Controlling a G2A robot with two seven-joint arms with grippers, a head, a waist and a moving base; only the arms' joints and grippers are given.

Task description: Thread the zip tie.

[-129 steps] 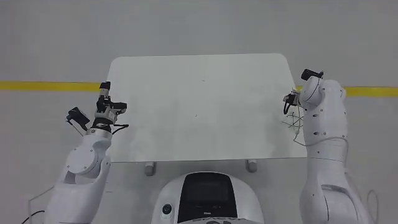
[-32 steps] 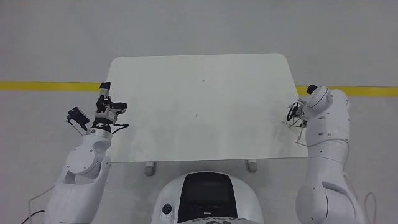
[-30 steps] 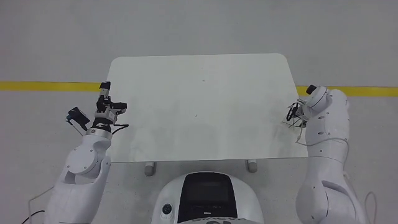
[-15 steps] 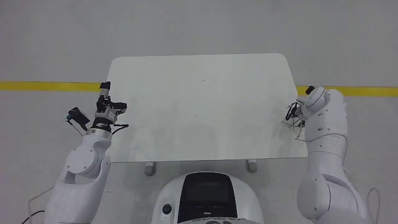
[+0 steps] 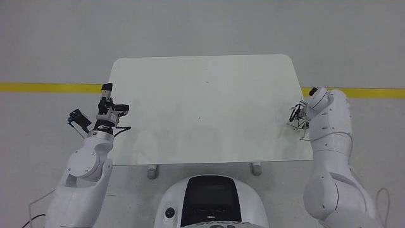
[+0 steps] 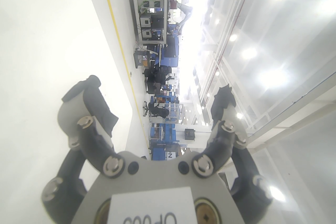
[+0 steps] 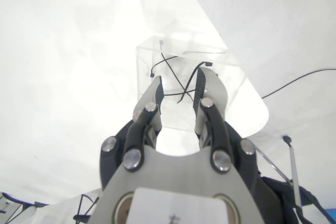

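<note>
Right wrist view: your right gripper (image 7: 179, 75), jaws partly open, sits over the clear box (image 7: 144, 64) of zip ties (image 7: 172, 68) at the table's (image 5: 202, 101) right edge; left gripper (image 6: 157, 86) gapes wide.

The left claw (image 6: 157, 93) gapes wide out at the left, the right claw (image 7: 179, 83) partly spread out at the right.

White rounded shells on the left arm (image 5: 85, 164) and right arm (image 5: 330, 145), black fittings at the wrists. Now the left gripper (image 6: 156, 87): grey metal plate, black links, silver screws, white label. The right gripper (image 7: 179, 78), same build, ribbed black pads (image 7: 197, 88) on silver jaws.
</note>
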